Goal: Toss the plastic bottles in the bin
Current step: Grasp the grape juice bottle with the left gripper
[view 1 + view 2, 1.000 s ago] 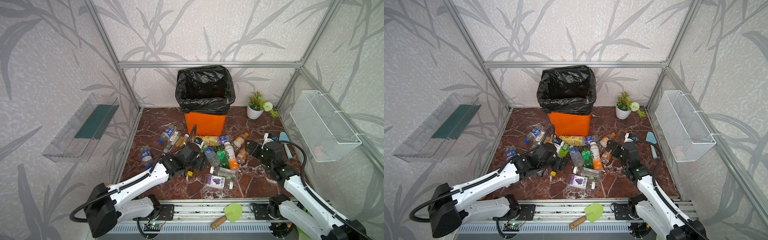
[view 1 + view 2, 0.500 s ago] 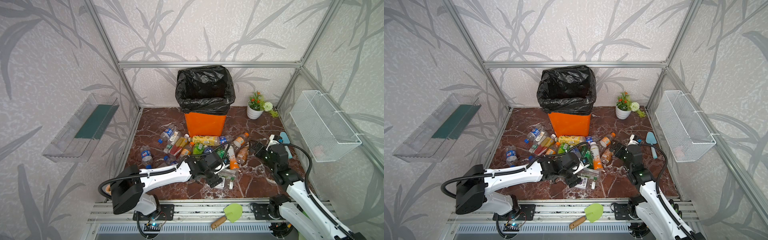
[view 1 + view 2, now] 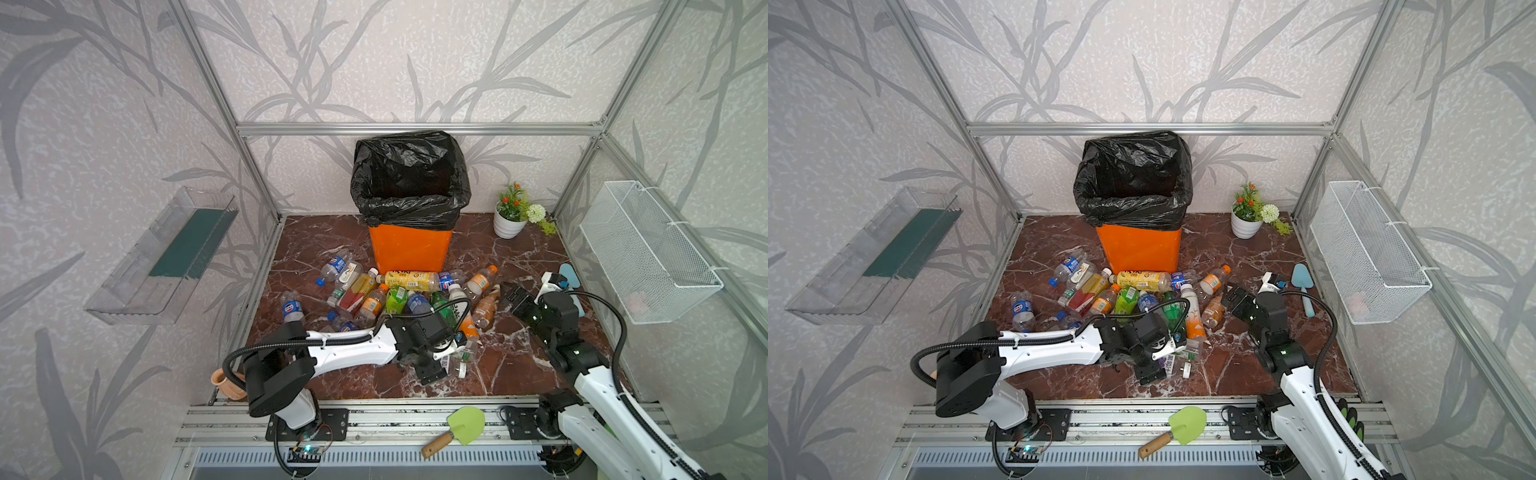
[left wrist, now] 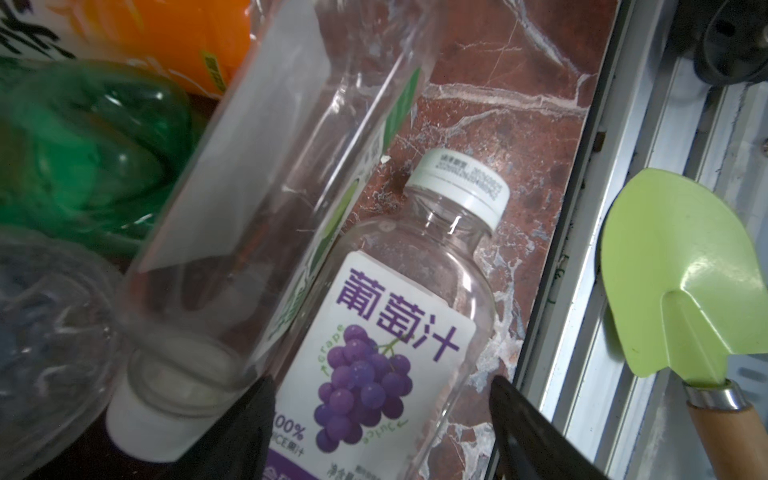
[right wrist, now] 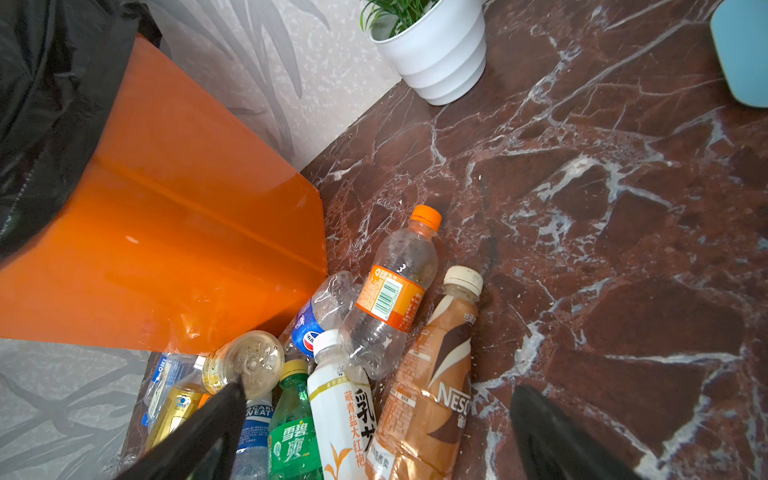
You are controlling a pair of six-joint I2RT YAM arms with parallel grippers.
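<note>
surface: red marble floor [image 3: 519, 257] | on it: bottles [image 3: 409, 280], bin [image 3: 409, 249], plant pot [image 3: 507, 226], blue trowel [image 3: 1302, 282]

Bin [image 3: 409, 249]: tall, square, orange, black bag folded over its rim; upright at the far edge of the tabletop [image 3: 519, 257], centre. Plastic bottles [image 3: 409, 280]: clear or green, capped, lying heaped just before it. Grape-label bottle [image 4: 395, 332]: clear, white-capped, nearest my front edge.
</note>
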